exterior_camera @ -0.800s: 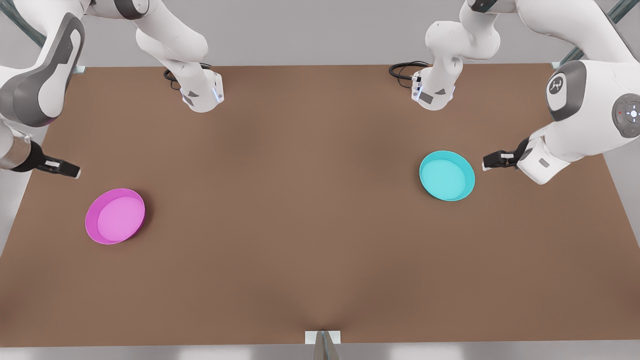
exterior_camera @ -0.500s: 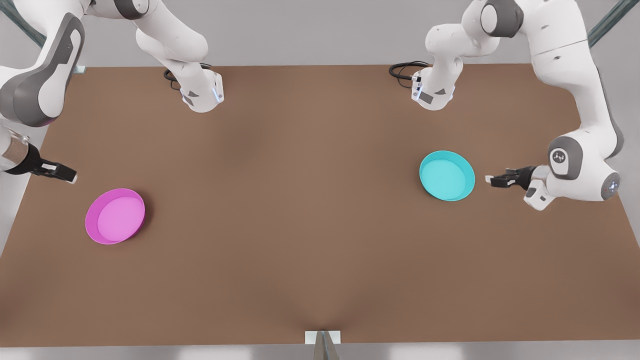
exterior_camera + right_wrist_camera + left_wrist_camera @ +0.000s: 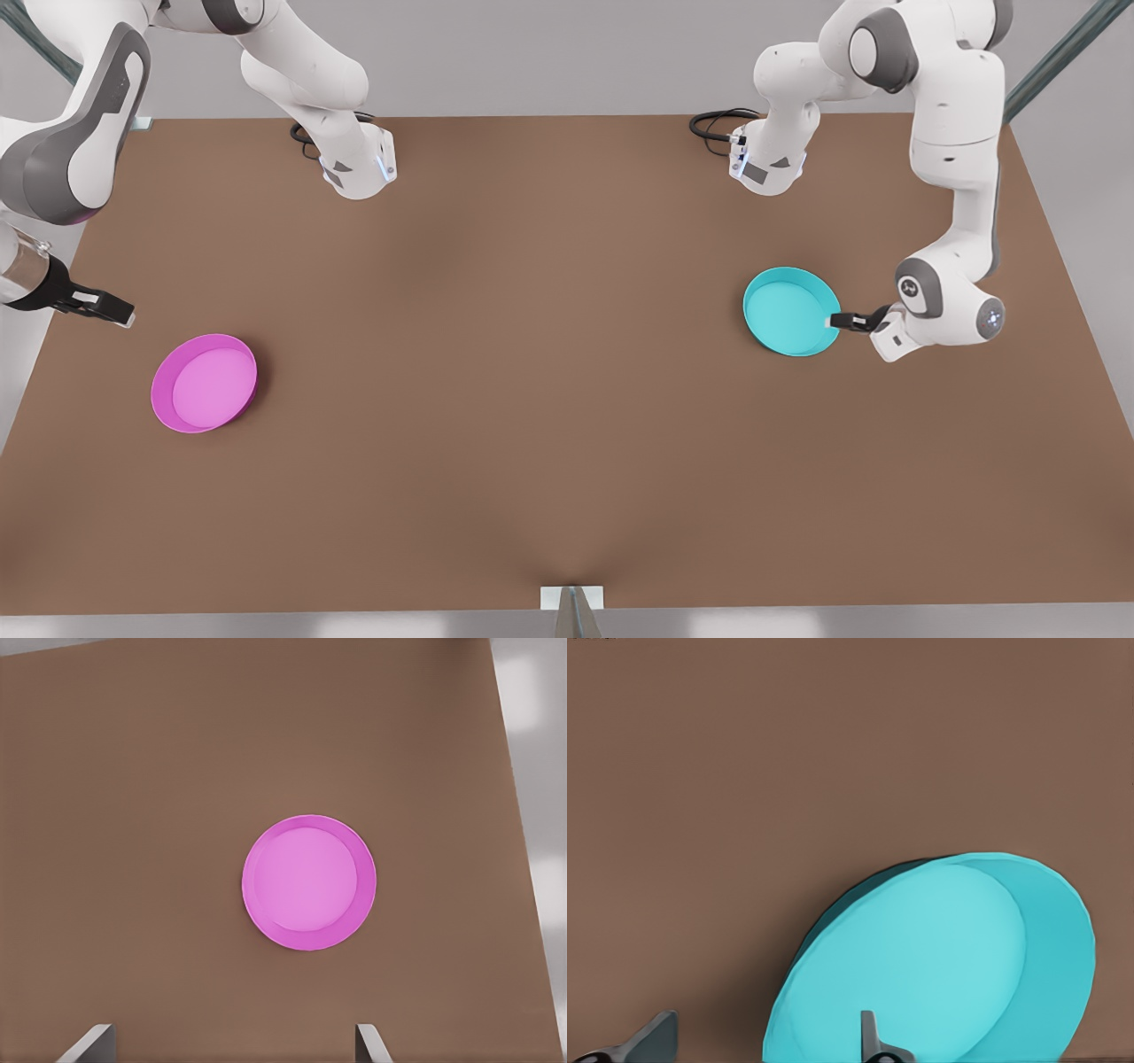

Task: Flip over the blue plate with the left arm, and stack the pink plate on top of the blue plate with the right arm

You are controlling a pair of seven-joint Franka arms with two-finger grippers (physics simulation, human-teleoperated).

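The blue plate (image 3: 788, 312) rests rim up on the brown table at the front view's right. My left gripper (image 3: 837, 321) is low at the plate's edge on that side, open, its jaws either side of the rim. In the left wrist view, one finger is over the blue plate's (image 3: 921, 966) inside and the other is outside it, with the left gripper (image 3: 764, 1045) open. The pink plate (image 3: 205, 383) lies rim up at the front view's left. My right gripper (image 3: 111, 308) hovers behind it and apart, open. The right wrist view looks down on the pink plate (image 3: 308, 895) beyond the right gripper (image 3: 232, 1045).
Both arm bases (image 3: 359, 168) (image 3: 766, 164) stand at the table's back edge with black cables (image 3: 713, 124) beside them. A small bracket (image 3: 571, 598) sits at the front edge. Wide bare tabletop (image 3: 532, 354) lies between the two plates.
My left arm has swung in and dropped, bringing its gripper from beside the blue plate onto its rim. The right gripper has barely shifted. Neither plate has moved.
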